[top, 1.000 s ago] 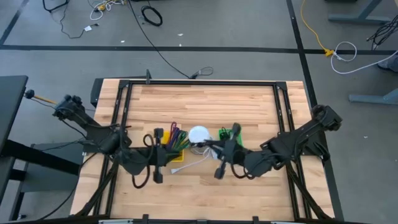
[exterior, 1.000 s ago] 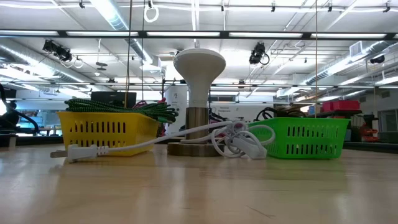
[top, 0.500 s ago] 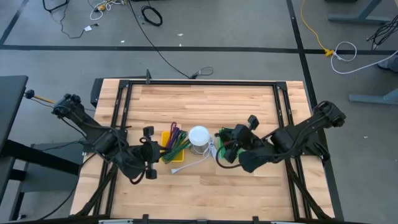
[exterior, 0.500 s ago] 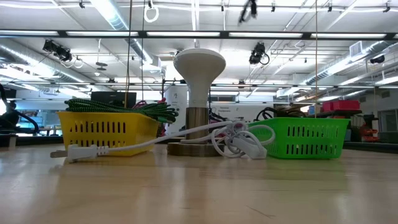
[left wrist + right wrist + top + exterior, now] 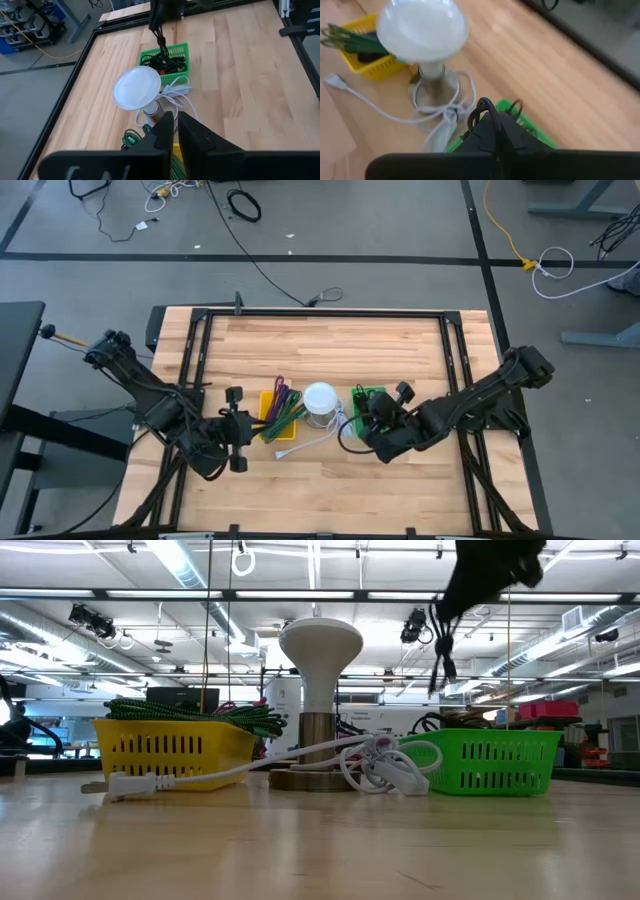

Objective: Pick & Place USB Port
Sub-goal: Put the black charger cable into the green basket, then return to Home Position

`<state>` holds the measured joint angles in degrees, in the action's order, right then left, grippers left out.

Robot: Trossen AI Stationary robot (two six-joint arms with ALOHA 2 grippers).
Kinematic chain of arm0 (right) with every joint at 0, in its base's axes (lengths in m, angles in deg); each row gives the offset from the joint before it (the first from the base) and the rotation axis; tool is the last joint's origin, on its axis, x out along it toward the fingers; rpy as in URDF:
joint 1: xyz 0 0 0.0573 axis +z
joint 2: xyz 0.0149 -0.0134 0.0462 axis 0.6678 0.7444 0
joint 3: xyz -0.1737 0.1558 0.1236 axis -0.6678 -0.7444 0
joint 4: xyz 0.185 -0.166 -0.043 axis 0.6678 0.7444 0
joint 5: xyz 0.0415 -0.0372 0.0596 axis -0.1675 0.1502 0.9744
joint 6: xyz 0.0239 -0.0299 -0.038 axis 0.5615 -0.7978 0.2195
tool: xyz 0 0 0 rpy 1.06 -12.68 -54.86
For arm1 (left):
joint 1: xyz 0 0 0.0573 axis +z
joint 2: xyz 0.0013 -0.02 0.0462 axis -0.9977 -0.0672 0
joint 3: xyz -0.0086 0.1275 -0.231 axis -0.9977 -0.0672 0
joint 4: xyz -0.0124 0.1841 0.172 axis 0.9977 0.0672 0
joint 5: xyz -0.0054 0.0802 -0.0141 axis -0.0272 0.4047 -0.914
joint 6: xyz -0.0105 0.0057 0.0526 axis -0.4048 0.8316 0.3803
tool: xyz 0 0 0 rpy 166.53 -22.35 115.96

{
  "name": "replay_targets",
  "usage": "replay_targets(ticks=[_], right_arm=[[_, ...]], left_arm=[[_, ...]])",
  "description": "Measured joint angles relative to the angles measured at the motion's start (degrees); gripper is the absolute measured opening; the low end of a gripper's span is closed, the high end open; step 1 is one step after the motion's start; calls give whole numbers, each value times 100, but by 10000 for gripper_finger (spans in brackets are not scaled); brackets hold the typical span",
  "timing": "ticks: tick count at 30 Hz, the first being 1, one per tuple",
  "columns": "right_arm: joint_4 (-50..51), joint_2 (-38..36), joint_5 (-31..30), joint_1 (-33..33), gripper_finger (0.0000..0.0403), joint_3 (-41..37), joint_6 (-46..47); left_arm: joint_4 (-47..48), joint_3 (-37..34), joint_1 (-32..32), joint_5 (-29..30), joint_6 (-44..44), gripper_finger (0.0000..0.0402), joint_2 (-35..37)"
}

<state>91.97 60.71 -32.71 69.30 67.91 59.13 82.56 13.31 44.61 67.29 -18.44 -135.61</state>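
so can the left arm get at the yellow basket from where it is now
Probably yes. The left gripper hangs shut just beside the yellow basket, nothing between them. The right gripper, shut on a black cable, is over the green basket.

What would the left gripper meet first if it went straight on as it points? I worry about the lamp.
Probably the white lamp: the left gripper, shut, points past the yellow basket's edge at it, though depth is unclear.

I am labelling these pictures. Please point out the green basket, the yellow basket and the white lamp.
green basket (image 5: 495,762): low view, on its slotted front wall.
yellow basket (image 5: 165,755): low view, on its slotted front wall.
white lamp (image 5: 136,87): left wrist view, on the top of its round shade.
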Motion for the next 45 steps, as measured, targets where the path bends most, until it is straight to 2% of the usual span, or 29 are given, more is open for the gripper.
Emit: replay_targets(ticks=[12, 20, 24, 36, 42, 45], right_arm=[[-987, -2, 533, -7, 0, -1087, 356], [-1113, -2, 729, -7, 0, -1221, 525], [-1125, -2, 743, -9, 24, -1221, 483], [-844, -2, 166, -38, 121, -1221, 656], [-152, -138, -572, -117, 142, -1221, 945], [-195, -324, -833, -154, 144, -1221, 969]], left_arm=[[8, 0, 4, 0, -17, 30, 0], [9, 0, 4, 0, -17, 30, -2], [9, 0, 4, 0, -17, 30, -2], [15, 0, 4, 0, -15, 30, -2], [22, 0, 4, 0, -14, 30, -2], [95, 0, 4, -1, -22, 30, -2]])
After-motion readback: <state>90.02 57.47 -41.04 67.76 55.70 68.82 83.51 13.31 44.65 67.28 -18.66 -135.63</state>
